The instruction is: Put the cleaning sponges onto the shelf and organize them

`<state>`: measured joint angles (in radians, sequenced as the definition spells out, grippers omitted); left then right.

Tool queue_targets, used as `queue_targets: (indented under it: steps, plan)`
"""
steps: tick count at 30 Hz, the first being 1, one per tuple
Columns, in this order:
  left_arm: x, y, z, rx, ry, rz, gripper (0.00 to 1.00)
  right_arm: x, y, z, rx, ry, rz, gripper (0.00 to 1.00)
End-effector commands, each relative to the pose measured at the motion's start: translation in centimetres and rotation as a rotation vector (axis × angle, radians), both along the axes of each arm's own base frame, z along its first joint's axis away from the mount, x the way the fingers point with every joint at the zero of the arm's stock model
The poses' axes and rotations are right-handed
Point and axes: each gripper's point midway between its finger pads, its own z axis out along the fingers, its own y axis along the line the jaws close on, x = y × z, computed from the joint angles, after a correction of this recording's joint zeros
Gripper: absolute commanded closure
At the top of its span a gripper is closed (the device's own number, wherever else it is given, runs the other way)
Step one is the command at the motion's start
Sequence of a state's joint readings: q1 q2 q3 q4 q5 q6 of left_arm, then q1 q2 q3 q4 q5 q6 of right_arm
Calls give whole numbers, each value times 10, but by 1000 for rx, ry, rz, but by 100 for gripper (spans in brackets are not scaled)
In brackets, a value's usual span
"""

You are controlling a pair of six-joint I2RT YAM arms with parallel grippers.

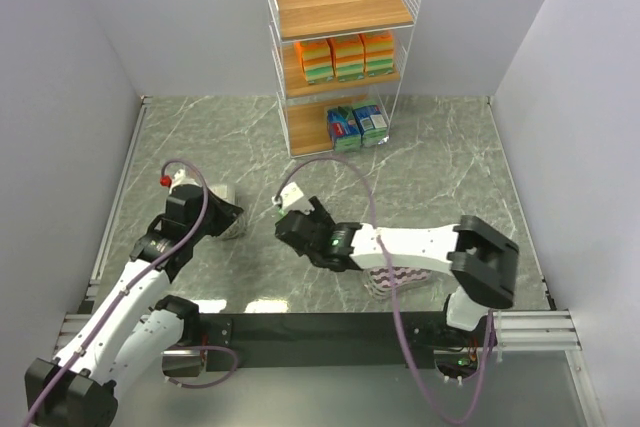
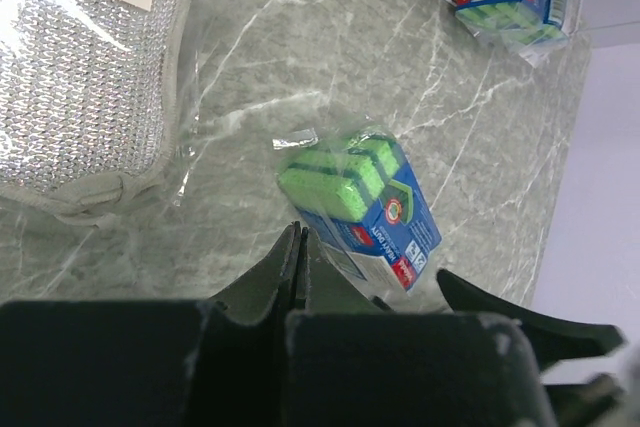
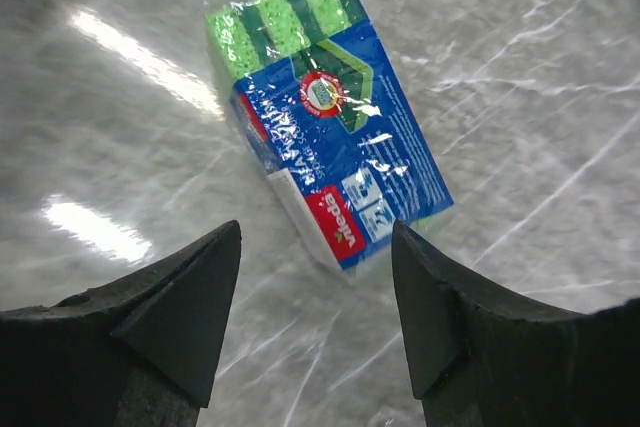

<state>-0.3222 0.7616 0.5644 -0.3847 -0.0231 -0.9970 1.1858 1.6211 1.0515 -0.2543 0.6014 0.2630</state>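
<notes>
We see the shelf at the far edge: three packs on its middle tier, two packs below, one pack before it.

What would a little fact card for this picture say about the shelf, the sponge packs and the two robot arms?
shelf: white wire rack, three wooden tiers
top tier: no packs
middle tier: three orange packs
bottom tier: two blue-green packs
on the table: loose blue-green pack, silvery-grey pack, purple-white pack partly under the right arm
right end effector: open, pointed at the loose blue-green pack
left end effector: near the silvery-grey pack, shut
</notes>
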Motion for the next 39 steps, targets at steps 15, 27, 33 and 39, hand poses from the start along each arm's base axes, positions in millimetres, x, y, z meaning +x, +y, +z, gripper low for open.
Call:
queue_targets:
  steps: [15,27,33,39]
  plan:
    - [1,0,11,7,-31,-10,99,38,0,-10,-228,-172,13,60]
    - [3,-1,14,6,-34,-12,99,42,5,36,76,-33,93,100]
    - [4,-1,16,5,-39,-11,99,40,10,77,432,185,268,100]
    - [4,-3,15,-5,-36,-19,99,53,13,55,527,436,272,100]
